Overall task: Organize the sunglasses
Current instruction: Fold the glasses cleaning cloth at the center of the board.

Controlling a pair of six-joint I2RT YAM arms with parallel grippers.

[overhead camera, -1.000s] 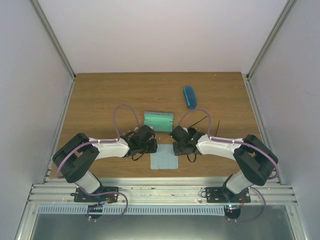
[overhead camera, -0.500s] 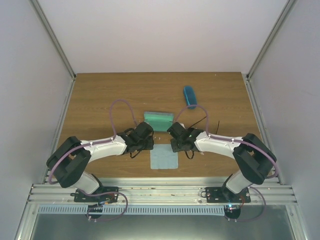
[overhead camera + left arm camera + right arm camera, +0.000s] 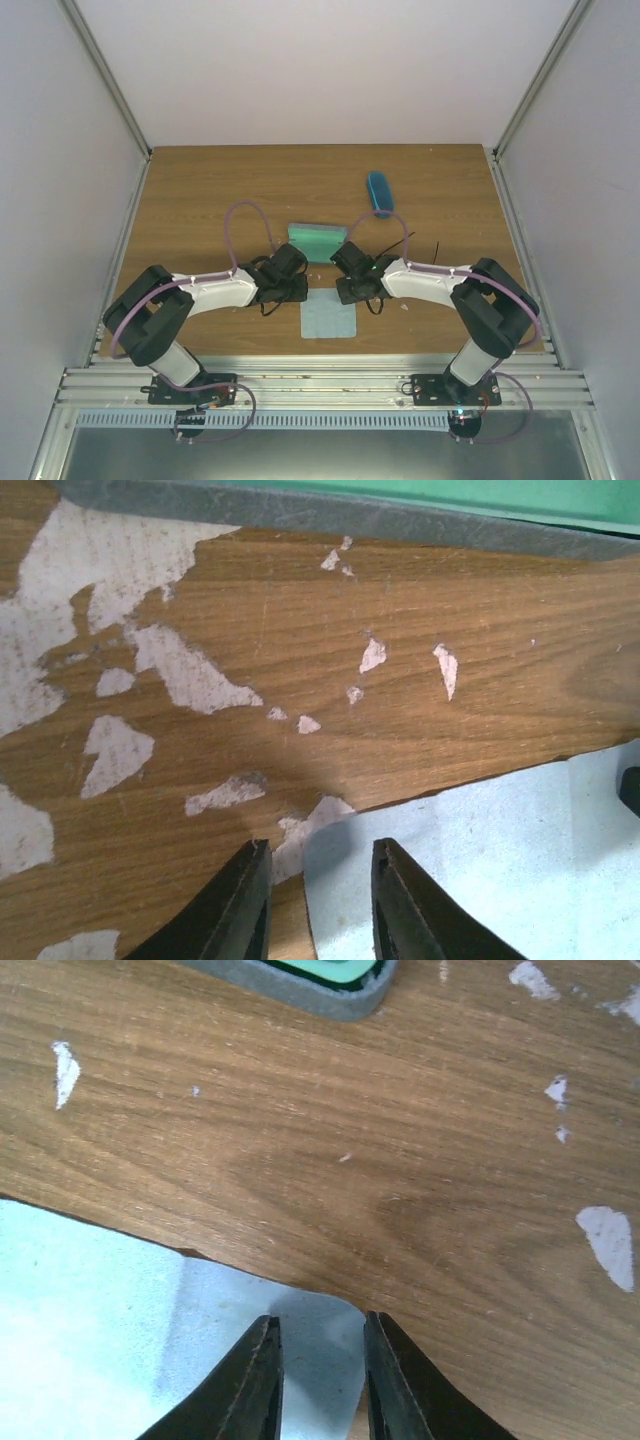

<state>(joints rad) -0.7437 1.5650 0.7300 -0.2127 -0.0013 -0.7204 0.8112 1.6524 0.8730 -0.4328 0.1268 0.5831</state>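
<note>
My left gripper [image 3: 303,293] and right gripper [image 3: 341,292] are low over the far corners of a light blue cloth [image 3: 329,318]. In the left wrist view the left gripper [image 3: 315,852] is open, its jaws astride the cloth's far left corner [image 3: 470,860]. In the right wrist view the right gripper [image 3: 318,1322] is open, astride the far right corner [image 3: 200,1310]. Thin black arms of the black sunglasses [image 3: 396,243] stick out beside the right arm; the lenses are hidden. The reddish-brown pair is out of view.
An open rectangular case [image 3: 317,241] with a grey rim and green lining lies just beyond the cloth; its edge shows in the wrist views [image 3: 350,515] [image 3: 320,990]. A bright blue oval case [image 3: 378,192] lies further back. The wooden tabletop [image 3: 200,200] has white chipped patches.
Both grippers have moved slightly leftward, ending at the cloth's far corners. The cloth and cases have not moved.
</note>
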